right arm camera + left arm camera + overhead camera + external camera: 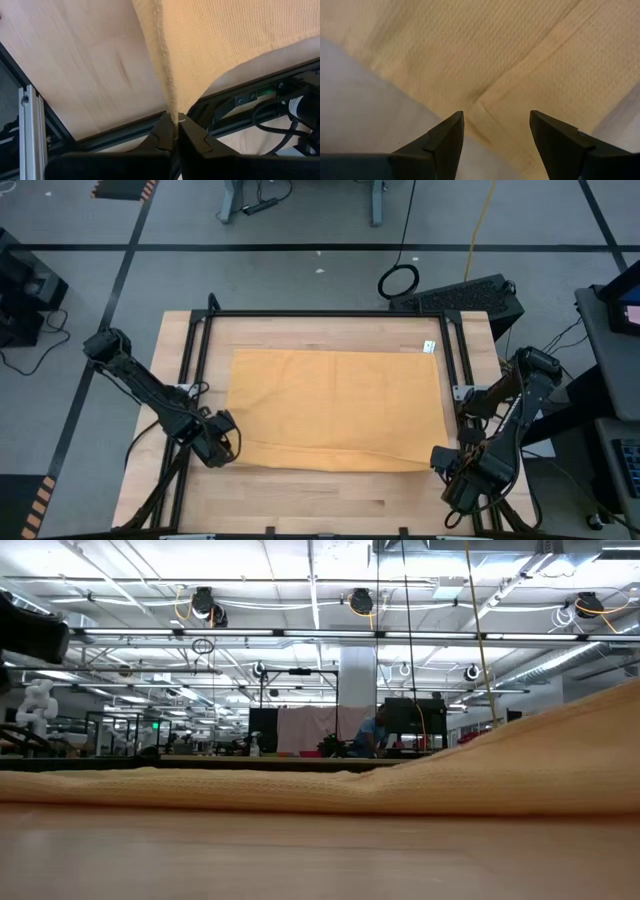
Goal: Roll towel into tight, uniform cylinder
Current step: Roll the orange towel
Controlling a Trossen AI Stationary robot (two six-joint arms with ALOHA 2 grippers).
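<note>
Evenly and brightly lit from overhead, with long ceiling strip lights (300,580) glaring white above the mustard-yellow woven cloth towel (335,405). Only soft, faint shadows along the towel's near hem on the pale wooden table (300,500). Blurred, out-of-focus tabletop in front of the towel at table height; crisp weave close up, bluish cast beside it.

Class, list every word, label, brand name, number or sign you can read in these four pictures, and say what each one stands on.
No text reads clearly in any view.
White label at the far right corner of the towel: too small to read.
Lit screen at the right edge of the high view: blurred, nothing legible.
Green light in the room behind the table, low view: no words can be made out.
</note>
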